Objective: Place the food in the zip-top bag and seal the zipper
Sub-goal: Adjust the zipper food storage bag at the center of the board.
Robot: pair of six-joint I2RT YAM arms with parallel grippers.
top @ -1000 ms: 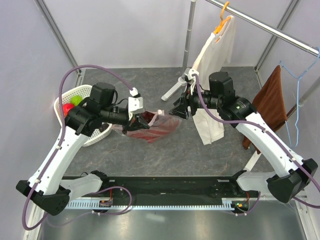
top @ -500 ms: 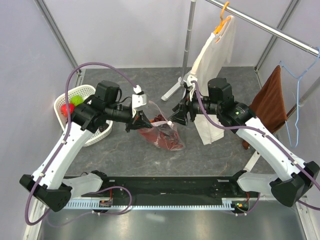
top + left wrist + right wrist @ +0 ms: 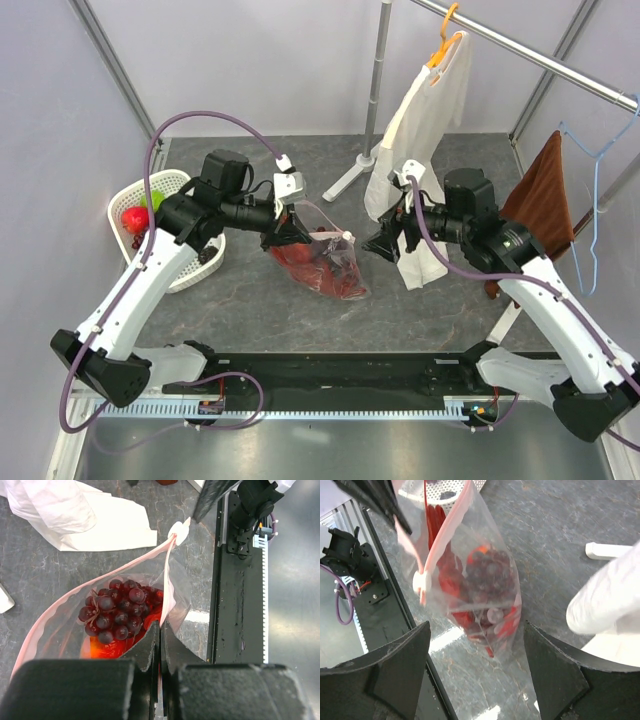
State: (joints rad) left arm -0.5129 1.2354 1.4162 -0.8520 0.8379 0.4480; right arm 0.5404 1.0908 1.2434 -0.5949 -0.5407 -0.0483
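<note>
The zip-top bag [image 3: 328, 262] hangs upright over the table's middle, with dark purple grapes [image 3: 117, 612] and red chilli peppers [image 3: 440, 565] inside. Its mouth stands open in the left wrist view. My left gripper [image 3: 285, 232] is shut on the pink zipper [image 3: 165, 587] strip at the bag's top left edge and holds the bag up. A white slider tab [image 3: 349, 237] sits at the strip's far end. My right gripper [image 3: 385, 243] is open and empty, just right of the bag, not touching it. A red apple [image 3: 135, 218] and a green piece [image 3: 152, 200] lie in the basket.
A white mesh basket [image 3: 190, 262] stands at the left. A cream shirt [image 3: 425, 120] hangs from a rail behind the right gripper, with its stand's foot [image 3: 345, 183] on the table. A brown cloth [image 3: 540, 205] hangs far right. A black rail [image 3: 330, 375] runs along the near edge.
My right gripper, already open beside the bag's slider end, has drawn back to the right. The left gripper has moved slightly right, still holding the bag.
</note>
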